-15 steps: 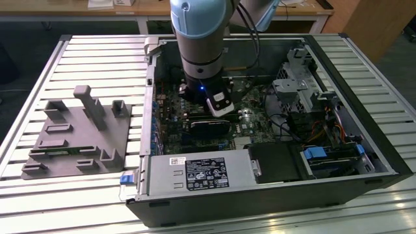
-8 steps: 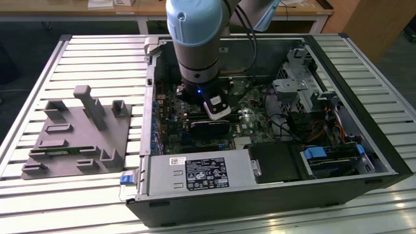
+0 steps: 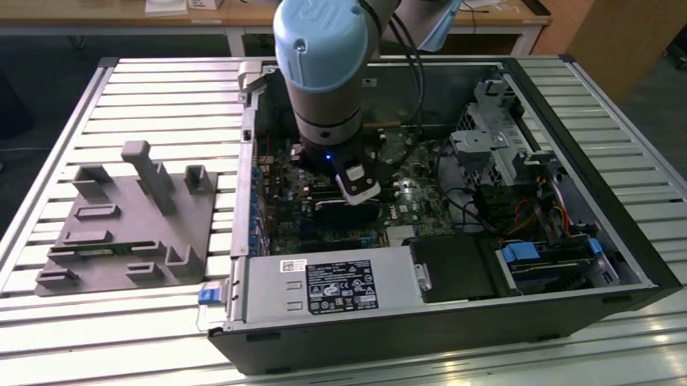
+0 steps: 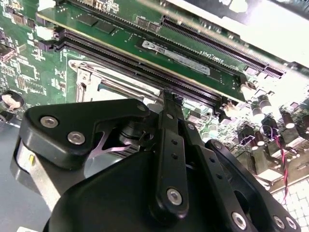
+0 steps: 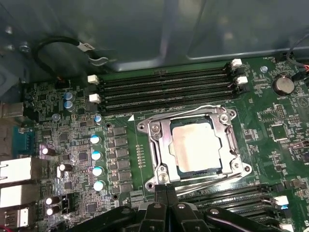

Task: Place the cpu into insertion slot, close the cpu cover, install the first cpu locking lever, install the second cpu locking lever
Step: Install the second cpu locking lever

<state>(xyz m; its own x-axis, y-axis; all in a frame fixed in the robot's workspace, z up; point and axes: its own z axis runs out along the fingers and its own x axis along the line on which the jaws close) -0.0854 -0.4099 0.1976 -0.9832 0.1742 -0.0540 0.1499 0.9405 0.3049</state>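
In the first wrist view the cpu (image 5: 197, 145) lies flat in the insertion slot (image 5: 179, 170) on the green circuit board (image 5: 72, 140), its pale silvery face showing through the cut-out centre of the cpu cover (image 5: 159, 145), which lies down over the socket. Thin wire levers (image 5: 212, 180) run along the socket's edges. The gripper (image 5: 166, 189) sits right at the socket's edge nearest the arm — its black fingers (image 5: 159, 193) are pressed together with no gap showing between them and nothing visibly held. Long black memory slots (image 5: 166, 87) run along the far side of the socket, toward the case wall. In the second wrist view the gripper (image 4: 166, 96) points down at the silvery metal of the cover (image 4: 104, 84), beside another bank of memory slots (image 4: 145, 67). In the exterior view the arm (image 3: 322, 80) reaches down into the open computer case (image 3: 601, 265), which lies on a slatted metal table (image 3: 161, 80) — a grey fixture block (image 3: 129, 225) sits toward the table's edge at the exterior view's left.
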